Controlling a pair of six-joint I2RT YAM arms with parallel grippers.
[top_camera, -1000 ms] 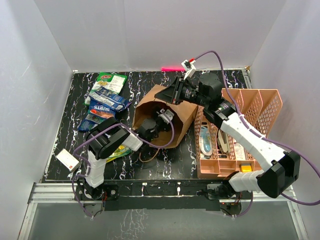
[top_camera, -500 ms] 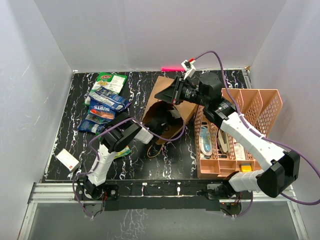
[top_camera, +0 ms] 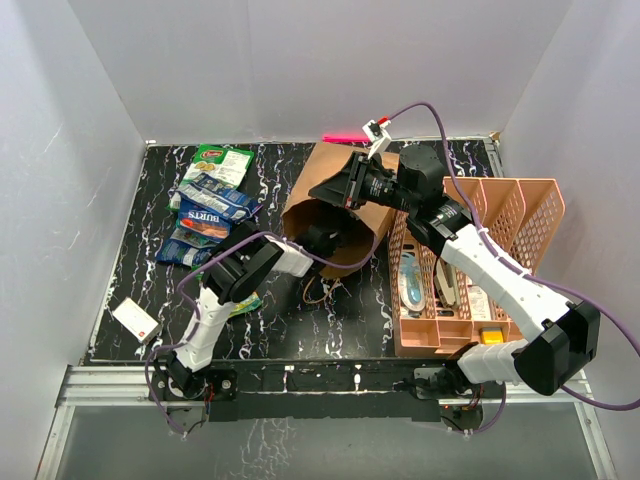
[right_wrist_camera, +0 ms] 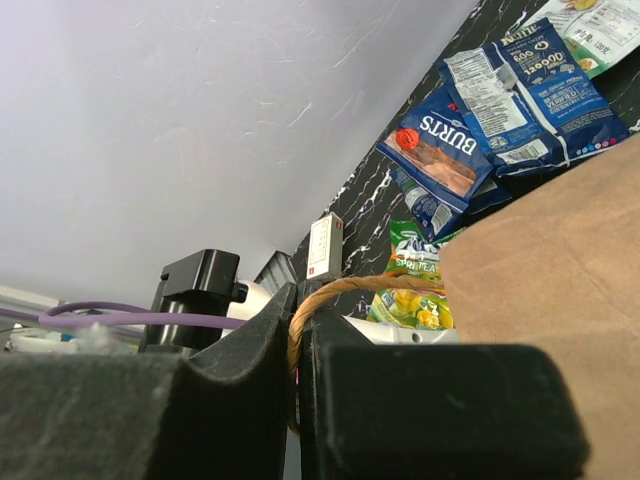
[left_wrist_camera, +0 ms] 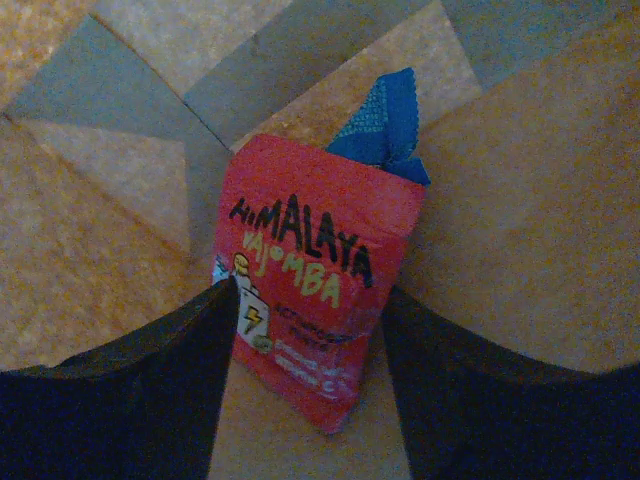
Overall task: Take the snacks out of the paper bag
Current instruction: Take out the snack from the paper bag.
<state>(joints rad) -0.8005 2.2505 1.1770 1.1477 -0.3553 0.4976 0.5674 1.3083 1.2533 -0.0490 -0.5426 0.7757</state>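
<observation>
The brown paper bag [top_camera: 365,225] lies tilted in mid-table, its mouth toward the front left. My right gripper [top_camera: 335,188] is shut on the bag's twisted paper handle [right_wrist_camera: 300,325] and holds that edge up. My left gripper [top_camera: 322,238] is inside the bag. In the left wrist view it is open, with its jaws either side of the lower part of a red packet with a blue top [left_wrist_camera: 315,280] that lies on the bag's floor [left_wrist_camera: 520,200]. Other snacks lie at the far left: a green-white packet [top_camera: 222,162], a blue packet [top_camera: 215,193], the BURTS packet [top_camera: 205,220] and a yellow-green packet [top_camera: 240,300].
A salmon-pink perforated organiser [top_camera: 520,215] with pale stationery stands right of the bag, under my right arm. A white card [top_camera: 135,318] lies at the front left. A pink marker [top_camera: 345,137] lies at the back edge. White walls enclose the table.
My left gripper has moved from the bag's mouth deeper inside. The bag has moved back while my right gripper has stayed still.
</observation>
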